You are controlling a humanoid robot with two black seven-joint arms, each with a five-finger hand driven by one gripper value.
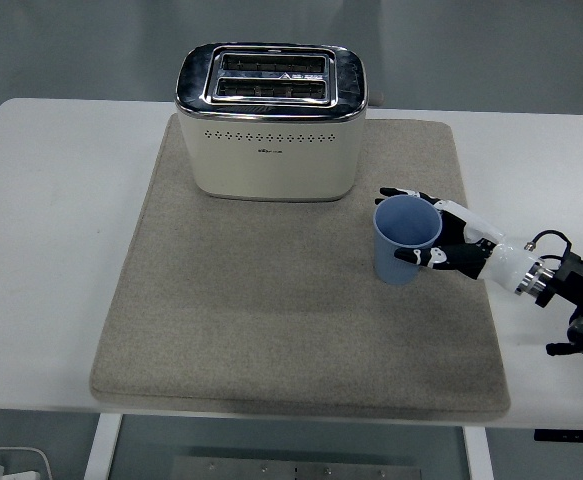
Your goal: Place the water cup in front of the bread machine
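Blue cup point(405, 241) upright, right of cream toaster point(271, 120)

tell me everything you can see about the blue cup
The water cup is a plain light-blue tumbler that looks like plastic, without a handle, upright and open-topped; no contents are visible. It stands on the grey mat, right of and slightly nearer than the bread machine. The right hand wraps its right side.

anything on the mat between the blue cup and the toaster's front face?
Nothing. In the head view, only bare grey mat lies between the blue cup, gripped by the right hand, and the toaster.
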